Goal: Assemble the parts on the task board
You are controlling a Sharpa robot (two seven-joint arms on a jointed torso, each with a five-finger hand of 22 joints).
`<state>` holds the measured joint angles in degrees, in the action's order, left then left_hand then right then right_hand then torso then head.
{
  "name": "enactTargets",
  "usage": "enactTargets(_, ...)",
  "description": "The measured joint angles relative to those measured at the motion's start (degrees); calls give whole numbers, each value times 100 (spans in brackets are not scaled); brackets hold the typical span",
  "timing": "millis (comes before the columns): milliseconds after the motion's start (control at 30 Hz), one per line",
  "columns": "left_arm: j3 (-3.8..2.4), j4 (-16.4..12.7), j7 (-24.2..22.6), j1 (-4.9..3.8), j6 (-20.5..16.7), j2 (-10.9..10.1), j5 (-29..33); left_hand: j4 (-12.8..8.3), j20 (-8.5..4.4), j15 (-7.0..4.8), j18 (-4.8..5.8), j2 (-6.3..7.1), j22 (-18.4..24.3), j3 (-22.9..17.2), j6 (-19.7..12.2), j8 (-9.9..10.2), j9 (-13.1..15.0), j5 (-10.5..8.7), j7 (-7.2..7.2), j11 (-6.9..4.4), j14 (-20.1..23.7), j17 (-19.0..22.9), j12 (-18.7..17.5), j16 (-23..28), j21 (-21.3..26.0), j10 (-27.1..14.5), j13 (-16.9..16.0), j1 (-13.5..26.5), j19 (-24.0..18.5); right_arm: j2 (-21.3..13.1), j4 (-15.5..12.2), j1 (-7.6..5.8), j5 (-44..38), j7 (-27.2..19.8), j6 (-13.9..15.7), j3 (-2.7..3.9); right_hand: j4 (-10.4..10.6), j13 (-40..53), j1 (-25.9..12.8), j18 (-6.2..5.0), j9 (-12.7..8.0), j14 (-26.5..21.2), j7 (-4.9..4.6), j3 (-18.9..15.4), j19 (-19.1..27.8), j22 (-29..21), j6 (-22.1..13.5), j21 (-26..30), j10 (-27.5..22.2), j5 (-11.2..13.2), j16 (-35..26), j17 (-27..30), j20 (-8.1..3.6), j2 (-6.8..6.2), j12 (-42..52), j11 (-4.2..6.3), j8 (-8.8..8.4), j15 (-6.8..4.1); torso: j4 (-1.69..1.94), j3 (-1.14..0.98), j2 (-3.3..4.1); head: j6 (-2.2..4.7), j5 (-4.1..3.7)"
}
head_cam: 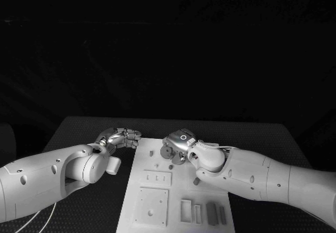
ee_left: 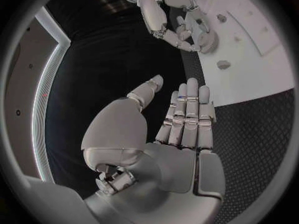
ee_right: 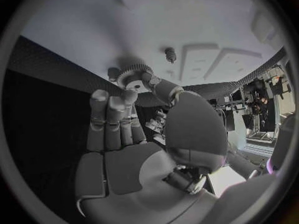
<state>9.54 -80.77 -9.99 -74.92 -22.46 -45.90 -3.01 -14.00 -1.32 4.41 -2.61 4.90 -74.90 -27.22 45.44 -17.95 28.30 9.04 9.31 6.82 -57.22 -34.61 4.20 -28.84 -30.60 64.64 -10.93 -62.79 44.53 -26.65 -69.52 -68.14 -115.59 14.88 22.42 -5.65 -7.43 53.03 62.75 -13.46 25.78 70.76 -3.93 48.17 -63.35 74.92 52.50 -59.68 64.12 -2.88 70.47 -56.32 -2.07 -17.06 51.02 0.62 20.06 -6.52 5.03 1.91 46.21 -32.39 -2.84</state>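
My right hand (ee_right: 134,134) pinches a toothed gear (ee_right: 132,78) over the task board (head_cam: 183,196); next I let go of it on the board where it is. My left hand (ee_left: 181,129) hovers partly open above the table, holding nothing.

No legible text, labels, brand marks, numbers or signs in any view. Checked the task board (head_cam: 140,213), both robot arms and the worktop (head_cam: 84,128): no readable markings.
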Motion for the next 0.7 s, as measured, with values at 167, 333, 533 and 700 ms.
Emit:
enactTargets(167,0,4,2,0,2,3,2,0,0,0,0,0,0,0,0,0,0,0,0,0,0,0,0,0,0,0,0,0,0,29,65,0,-3,0,-5,-13,-4,-12,0,0,0,8,0,3,-1,0,1,-9,1,0,10,0,0,0,0,0,-13,8,-3,-3,0,1,5)
enactTargets(333,0,6,3,0,2,4,3,0,0,0,0,0,-3,0,0,0,-1,0,0,0,0,-5,0,22,0,0,-5,0,0,60,106,0,-3,0,-20,-31,-16,-33,-26,0,0,8,1,15,-1,-1,2,-9,7,0,10,1,0,-22,0,-10,-15,9,-3,-5,1,1,5)
enactTargets(533,0,10,3,0,3,11,4,0,0,0,0,0,-4,0,0,0,5,0,0,0,0,-5,0,22,0,0,-4,0,0,132,173,4,3,0,-27,-65,-87,-86,-75,1,-6,8,1,-9,22,-1,2,-9,-8,0,5,8,-22,-8,0,4,-66,9,-6,-7,2,-1,18)
enactTargets(700,0,15,4,0,3,13,5,0,0,0,1,0,-4,0,0,0,5,0,0,0,0,-5,0,23,0,0,-4,0,0,156,215,2,22,0,-28,-64,-231,-149,-114,1,-56,-33,-69,-120,32,3,-44,-10,-141,0,-30,8,-32,10,0,-79,-203,49,-6,-7,3,-8,23)
